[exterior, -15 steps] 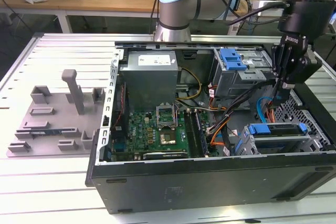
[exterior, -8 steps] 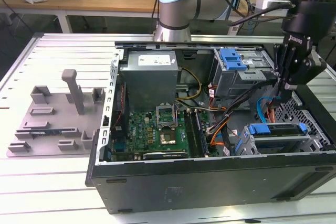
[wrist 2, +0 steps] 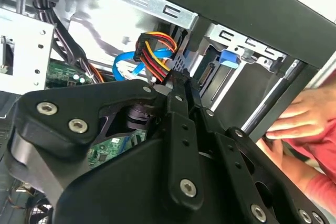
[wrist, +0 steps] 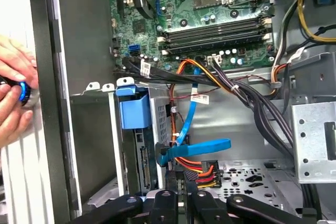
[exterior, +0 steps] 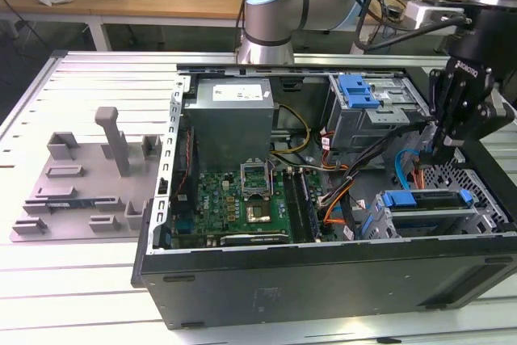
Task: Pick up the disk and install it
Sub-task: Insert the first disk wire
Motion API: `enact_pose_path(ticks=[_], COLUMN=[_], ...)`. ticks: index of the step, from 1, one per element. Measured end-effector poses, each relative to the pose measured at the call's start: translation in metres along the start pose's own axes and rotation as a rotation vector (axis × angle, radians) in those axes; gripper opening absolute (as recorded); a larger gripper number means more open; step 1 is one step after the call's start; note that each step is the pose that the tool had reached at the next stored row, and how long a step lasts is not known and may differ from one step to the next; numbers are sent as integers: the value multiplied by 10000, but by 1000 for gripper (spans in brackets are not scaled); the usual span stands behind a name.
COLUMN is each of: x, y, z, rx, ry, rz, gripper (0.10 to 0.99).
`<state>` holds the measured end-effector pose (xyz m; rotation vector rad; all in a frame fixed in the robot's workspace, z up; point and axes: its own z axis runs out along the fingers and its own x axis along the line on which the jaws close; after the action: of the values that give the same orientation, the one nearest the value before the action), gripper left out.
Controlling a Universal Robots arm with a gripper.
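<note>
On the ribbed metal table (exterior: 73, 296) lies a large black computer case (exterior: 323, 280), its side panel off and its inside facing up. Behind it stands the grey and blue robot arm (exterior: 275, 6), reaching over to the exterior view's right. Beside the case, on the exterior view's left, rests a flat grey tray (exterior: 81, 199) with upright blocks on it. Inside the case a grey power box (exterior: 230, 123) sits at the far side, and next to it, nearer the camera, is the green circuit board (exterior: 230, 199). The disk (exterior: 428, 206) stands on edge in the metal cage at the case's near corner on the exterior view's right, narrow dark edge up with its blue frame at both ends; the first wrist view shows it edge-on (wrist: 143, 161) in its slot below a blue tab (wrist: 134, 111). The black hand (exterior: 439, 153) hangs just above and behind that cage, its fingers (wrist 2: 178, 129) pressed close together. Their tips reach a plug on red, orange and yellow wires (wrist: 202, 174); whether they pinch it I cannot tell. A flat blue cable (wrist: 197, 148) runs to the disk's end. A person's hand (wrist: 13, 98) rests outside the case wall.
</note>
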<state>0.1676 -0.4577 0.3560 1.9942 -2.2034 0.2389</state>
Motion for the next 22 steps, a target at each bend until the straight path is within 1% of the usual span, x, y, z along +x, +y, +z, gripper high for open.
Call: enact_pose_path(ticks=[2, 3, 4, 5, 6, 7, 8, 9, 10, 11, 13, 14, 15, 16, 19, 22], x=[35, 61, 80, 119, 153, 203, 240, 257, 272, 294, 321, 350, 375, 394, 432, 461], y=[-4, -6, -8, -12, -15, -21, -24, -26, -27, -30, -32, -35, -37, -39, -43, -46], z=[2, 3, 3, 6, 12, 20, 21, 22, 22, 23, 24, 28, 32, 36, 44, 49], rx=[-20, -35, -44, -60, -68, -83, -105, -121, -133, -151, -172, -184, -191, -196, -201, -209], ry=[-207, -353, -448, -610, -694, -851, -1085, -1237, -1369, -1563, -1770, -1902, -1976, -2019, -2099, -2248], rz=[-3, -5, -5, -8, -8, -12, -17, -21, -25, -30, -35, -38, -41, -43, -59, -113], gripper=[165, 165, 165, 165, 165, 165, 165, 165, 165, 165, 165, 165, 165, 165, 165, 165])
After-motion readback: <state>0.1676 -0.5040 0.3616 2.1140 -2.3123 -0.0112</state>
